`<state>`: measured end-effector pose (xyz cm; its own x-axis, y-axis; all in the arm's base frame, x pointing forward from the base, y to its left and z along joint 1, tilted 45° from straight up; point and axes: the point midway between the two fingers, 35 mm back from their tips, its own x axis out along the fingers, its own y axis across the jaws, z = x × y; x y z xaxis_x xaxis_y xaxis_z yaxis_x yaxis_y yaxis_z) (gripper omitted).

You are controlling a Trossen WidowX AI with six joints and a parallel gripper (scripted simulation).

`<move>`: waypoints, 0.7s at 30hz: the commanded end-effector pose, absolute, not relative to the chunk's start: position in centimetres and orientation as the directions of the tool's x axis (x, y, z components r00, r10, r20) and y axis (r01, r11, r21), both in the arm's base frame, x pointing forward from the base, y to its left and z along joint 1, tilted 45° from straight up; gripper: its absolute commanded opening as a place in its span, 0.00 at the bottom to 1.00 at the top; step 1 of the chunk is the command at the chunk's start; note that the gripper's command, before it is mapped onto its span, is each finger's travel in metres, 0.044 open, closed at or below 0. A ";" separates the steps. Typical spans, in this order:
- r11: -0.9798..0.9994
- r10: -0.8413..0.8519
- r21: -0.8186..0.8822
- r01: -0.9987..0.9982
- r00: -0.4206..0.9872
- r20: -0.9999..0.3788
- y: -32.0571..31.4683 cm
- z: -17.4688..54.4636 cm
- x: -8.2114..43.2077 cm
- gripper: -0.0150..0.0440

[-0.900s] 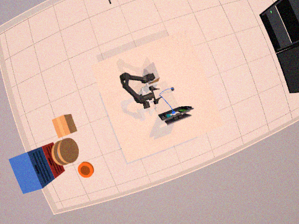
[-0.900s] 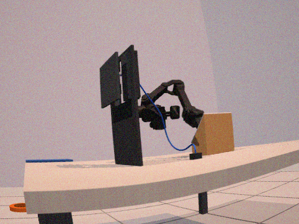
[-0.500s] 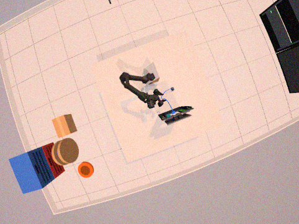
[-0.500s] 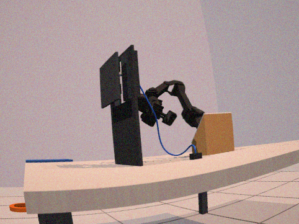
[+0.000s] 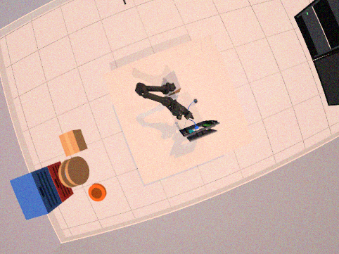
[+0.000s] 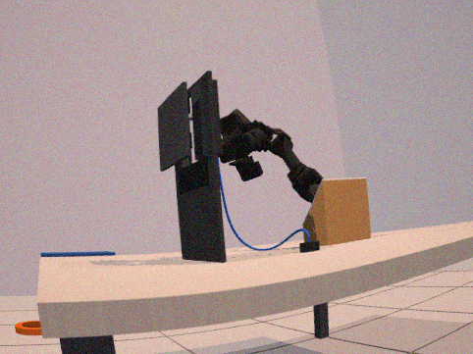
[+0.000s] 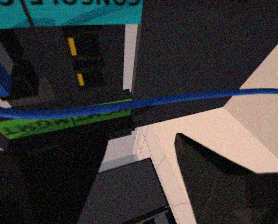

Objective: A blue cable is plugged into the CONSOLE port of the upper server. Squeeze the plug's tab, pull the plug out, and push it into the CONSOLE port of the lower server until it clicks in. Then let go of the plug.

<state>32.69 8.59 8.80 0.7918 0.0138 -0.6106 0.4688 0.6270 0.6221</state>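
The blue plug sits at the front of the upright dark server panel. In the wrist view only part of it shows at the left edge, and its seating, tab and which server it is in cannot be told. Its blue cable crosses the wrist view in front of my fingers. A teal CONSOLE label is at the top left and a green label below it. My gripper is partly open in front of the panel, to the right of the plug in the wrist view, with nothing visible between its fingers.
The cable's other end runs to a small black block on the table. A brown box stands near the arm's base. A second dark panel is behind the servers.
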 end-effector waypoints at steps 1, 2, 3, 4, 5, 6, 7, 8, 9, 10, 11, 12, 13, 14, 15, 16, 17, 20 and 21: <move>0.707 0.036 0.686 0.171 0.960 -0.277 14.1 14.3 32.1 0.66; 0.706 0.037 0.693 0.147 0.969 -0.243 14.5 14.8 31.9 0.66; 0.703 0.038 0.700 0.123 0.977 -0.210 15.0 15.4 31.5 0.66; 0.700 0.038 0.707 0.103 0.983 -0.182 15.3 15.9 31.2 0.66; 0.698 0.038 0.709 0.097 0.984 -0.172 15.5 16.0 31.1 0.66; 0.698 0.038 0.709 0.097 0.984 -0.172 15.5 16.0 31.1 0.66; 0.698 0.038 0.709 0.097 0.984 -0.172 15.5 16.0 31.1 0.66; 0.698 0.038 0.709 0.097 0.984 -0.172 15.5 16.0 31.1 0.66; 0.698 0.038 0.709 0.097 0.984 -0.172 15.5 16.0 31.1 0.66; 0.698 0.038 0.709 0.097 0.984 -0.172 15.5 16.0 31.1 0.66; 0.698 0.038 0.709 0.097 0.984 -0.172 15.5 16.0 31.1 0.66; 0.698 0.038 0.709 0.097 0.984 -0.172 15.5 16.0 31.1 0.66; 0.698 0.038 0.709 0.097 0.984 -0.172 15.5 16.0 31.1 0.66; 0.698 0.038 0.709 0.097 0.984 -0.172 15.5 16.0 31.1 0.66; 0.698 0.038 0.709 0.097 0.984 -0.172 15.5 16.0 31.1 0.66; 0.698 0.038 0.709 0.097 0.984 -0.172 15.5 16.0 31.1 0.66; 0.698 0.038 0.709 0.097 0.984 -0.173 15.4 16.1 31.3 0.66; 0.698 0.038 0.710 0.096 0.984 -0.171 15.1 16.2 34.8 0.66; 0.698 0.038 0.710 0.095 0.985 -0.170 14.8 16.2 36.0 0.66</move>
